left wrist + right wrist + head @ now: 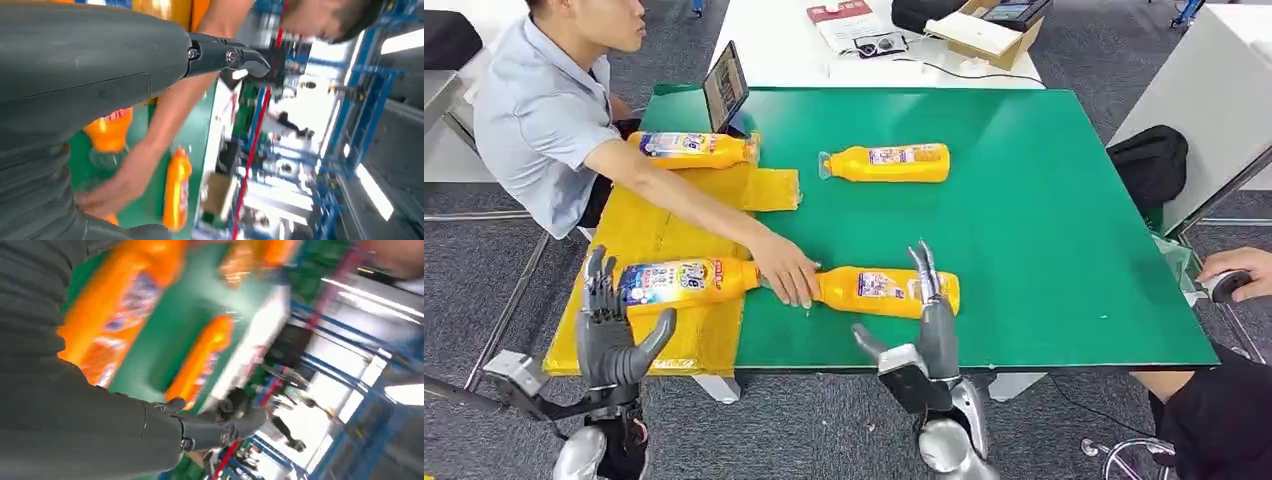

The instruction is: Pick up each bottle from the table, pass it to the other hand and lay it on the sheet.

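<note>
On the green table (1044, 250) I count four orange bottles, all lying on their sides: two on the yellow sheet (649, 235) and two on bare green. Left hand (609, 325) hovers at the sheet's near edge, fingers up and spread, holding nothing, and the near sheet bottle (679, 282) lies just beyond its fingertips. Far sheet bottle (694, 150) sits well past that, up by the sheet's back edge next to a propped-up tablet (725, 86). Right hand (932, 320) is at the table's near edge, fingers straight and apart, also empty, and its fingertips overlap the near table bottle (886, 291) in the head view; can't tell if they actually touch it. A person (544, 110) seated off to the left hand's side reaches an arm across the sheet, and the person's hand (786, 272) rests right at the gap between the two near bottles, touching the cap end of the one in front of the right hand. Far table bottle (889, 163) lies well beyond the right hand, mid-table. Outward of the right hand the green surface is bare all the way to the table's edge, where a black bag (1152, 165) hangs just off it. Right wrist view is blurry, just orange shapes on green.
</note>
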Controlling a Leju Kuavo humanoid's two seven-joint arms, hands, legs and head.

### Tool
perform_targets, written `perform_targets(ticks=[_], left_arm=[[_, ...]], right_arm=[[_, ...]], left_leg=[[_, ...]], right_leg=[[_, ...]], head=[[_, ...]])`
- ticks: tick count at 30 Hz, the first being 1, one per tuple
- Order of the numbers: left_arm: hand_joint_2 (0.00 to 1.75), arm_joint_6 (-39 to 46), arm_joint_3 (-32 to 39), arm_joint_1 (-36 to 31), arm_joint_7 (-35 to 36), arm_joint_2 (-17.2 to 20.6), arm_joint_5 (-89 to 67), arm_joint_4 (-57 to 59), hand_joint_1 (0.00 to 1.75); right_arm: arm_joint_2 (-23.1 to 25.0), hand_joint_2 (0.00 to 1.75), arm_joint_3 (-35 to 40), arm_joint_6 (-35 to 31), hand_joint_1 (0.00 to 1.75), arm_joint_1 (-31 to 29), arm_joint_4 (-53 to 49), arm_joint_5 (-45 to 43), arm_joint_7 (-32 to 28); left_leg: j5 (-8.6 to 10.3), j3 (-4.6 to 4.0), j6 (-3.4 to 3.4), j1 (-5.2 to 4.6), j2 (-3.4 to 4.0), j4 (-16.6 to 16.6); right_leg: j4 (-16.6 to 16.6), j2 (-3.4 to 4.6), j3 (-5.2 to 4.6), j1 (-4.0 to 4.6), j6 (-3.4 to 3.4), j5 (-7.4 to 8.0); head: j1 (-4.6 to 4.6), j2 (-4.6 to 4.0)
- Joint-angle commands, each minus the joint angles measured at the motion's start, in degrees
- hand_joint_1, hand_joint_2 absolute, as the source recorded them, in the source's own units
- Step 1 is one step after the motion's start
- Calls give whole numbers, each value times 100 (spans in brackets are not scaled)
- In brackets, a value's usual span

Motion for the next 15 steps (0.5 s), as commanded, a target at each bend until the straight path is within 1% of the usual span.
perform_targets(ticks=[1,4,5,9,10,12,15], left_arm=[[175,1079,-301,-49,-93,-91,-662,-144,0],[175,1319,-375,-38,-123,-64,-823,-217,0],[175,1335,-393,-47,-122,-58,-833,-211,0],[175,1607,-448,-254,-64,-77,-934,-12,0],[175,1621,-456,-289,-60,-79,-938,14,0],[175,1636,-467,-314,-58,-77,-940,35,0],[175,1641,-468,-299,-58,-66,-940,30,0]], right_arm=[[-638,175,-205,205,0,-1254,2370,1200,581],[-647,175,-8,208,0,-1373,2683,1580,867],[-647,175,4,183,0,-1382,2727,1619,899],[-729,175,173,237,0,-1656,3196,1950,1154],[-735,175,173,251,0,-1688,3226,1956,1161],[-733,175,166,242,0,-1725,3282,1958,1154],[-737,175,184,239,0,-1731,3299,1982,1158]], left_leg=[[3,18,-1,7,6,-3],[9,15,6,5,8,-2],[4,27,2,6,9,-2],[8,17,5,4,5,0],[3,26,3,5,7,1],[11,12,7,1,3,-1],[4,24,3,4,0,3]], right_leg=[[-9,7,19,8,-8,7],[-7,8,15,6,-1,11],[-7,9,26,8,-6,8],[-3,4,19,6,0,9],[-2,7,27,8,-4,5],[-3,2,13,3,2,11],[0,1,27,6,-5,4]], head=[[4,0],[2,0],[4,0],[4,0],[2,0],[2,0],[4,0]])
